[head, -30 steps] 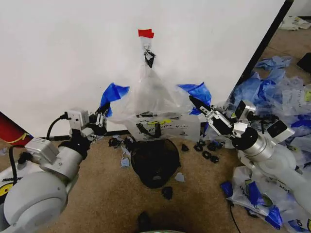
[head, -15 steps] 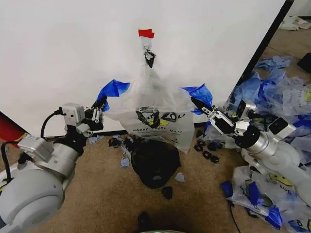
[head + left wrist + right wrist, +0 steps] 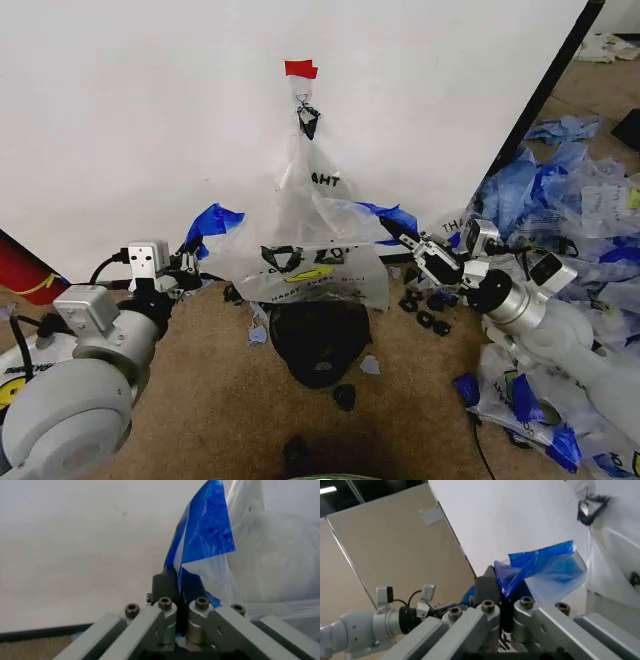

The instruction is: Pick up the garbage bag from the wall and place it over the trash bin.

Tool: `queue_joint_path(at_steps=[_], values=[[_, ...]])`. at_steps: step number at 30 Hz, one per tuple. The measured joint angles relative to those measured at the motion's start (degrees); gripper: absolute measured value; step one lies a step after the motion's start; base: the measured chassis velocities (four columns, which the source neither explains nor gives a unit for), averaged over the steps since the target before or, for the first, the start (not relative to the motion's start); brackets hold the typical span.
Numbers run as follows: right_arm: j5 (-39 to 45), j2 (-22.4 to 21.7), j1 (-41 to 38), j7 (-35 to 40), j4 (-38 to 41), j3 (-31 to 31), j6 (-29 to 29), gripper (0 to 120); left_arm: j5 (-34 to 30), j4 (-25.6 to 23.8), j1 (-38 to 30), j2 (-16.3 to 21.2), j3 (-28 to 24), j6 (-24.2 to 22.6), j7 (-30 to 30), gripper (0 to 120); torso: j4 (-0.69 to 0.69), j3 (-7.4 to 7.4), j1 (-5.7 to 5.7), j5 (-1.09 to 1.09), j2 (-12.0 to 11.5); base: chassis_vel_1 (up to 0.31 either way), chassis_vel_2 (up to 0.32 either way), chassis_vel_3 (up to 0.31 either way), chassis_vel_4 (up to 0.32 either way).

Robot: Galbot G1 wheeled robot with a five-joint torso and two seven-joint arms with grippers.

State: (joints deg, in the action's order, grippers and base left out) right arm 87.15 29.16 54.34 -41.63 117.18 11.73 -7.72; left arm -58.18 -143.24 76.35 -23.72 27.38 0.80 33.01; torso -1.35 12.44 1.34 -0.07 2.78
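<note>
The garbage bag (image 3: 318,262), clear with black print and a yellow smiley, hangs spread wide just above the black mesh trash bin (image 3: 318,342) on the carpet. My left gripper (image 3: 190,262) is shut on its left blue handle strip (image 3: 212,218); the left wrist view shows the strip (image 3: 202,536) pinched between the fingertips (image 3: 166,583). My right gripper (image 3: 408,243) is shut on the right blue handle (image 3: 390,214), seen again in the right wrist view (image 3: 545,564). Behind the bag stands the white wall (image 3: 140,120) with red tape (image 3: 300,68).
The garbage bag's back side with "AHT" letters (image 3: 318,182) hangs from a black clip (image 3: 308,118) on the wall. A pile of blue-handled bags (image 3: 580,190) covers the floor at the right. Black scraps (image 3: 430,320) lie around the bin. A red cylinder (image 3: 20,265) sits far left.
Both grippers still hold the blue handles. The garbage bag's front now hangs lower, uncovering its "AHT" back side, still on the clip.
</note>
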Motion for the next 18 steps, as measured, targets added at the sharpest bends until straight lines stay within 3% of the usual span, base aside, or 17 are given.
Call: queue_joint_path(at_steps=[3,5,18], values=[[-1.19,0.76,-0.55,0.62,-1.00,-2.47,-0.05,0,-6.26,-0.01,0.79,0.31,0.32,-6.10,8.39,0,0.00,0.00,0.00,0.02,0.00,0.000,0.000,0.000,0.000],[-1.69,1.36,-1.04,0.92,-1.67,-3.45,-0.17,0,-9.38,-0.01,0.47,0.42,0.34,-7.28,10.33,0,0.00,0.01,0.00,0.01,0.00,0.000,0.000,0.000,0.000],[-2.47,2.60,-1.92,1.34,-3.94,-5.33,0.05,0,-9.35,0.02,1.11,-0.37,0.91,-7.41,9.45,0,0.01,0.01,0.00,-0.01,0.00,0.000,0.000,0.000,0.000]])
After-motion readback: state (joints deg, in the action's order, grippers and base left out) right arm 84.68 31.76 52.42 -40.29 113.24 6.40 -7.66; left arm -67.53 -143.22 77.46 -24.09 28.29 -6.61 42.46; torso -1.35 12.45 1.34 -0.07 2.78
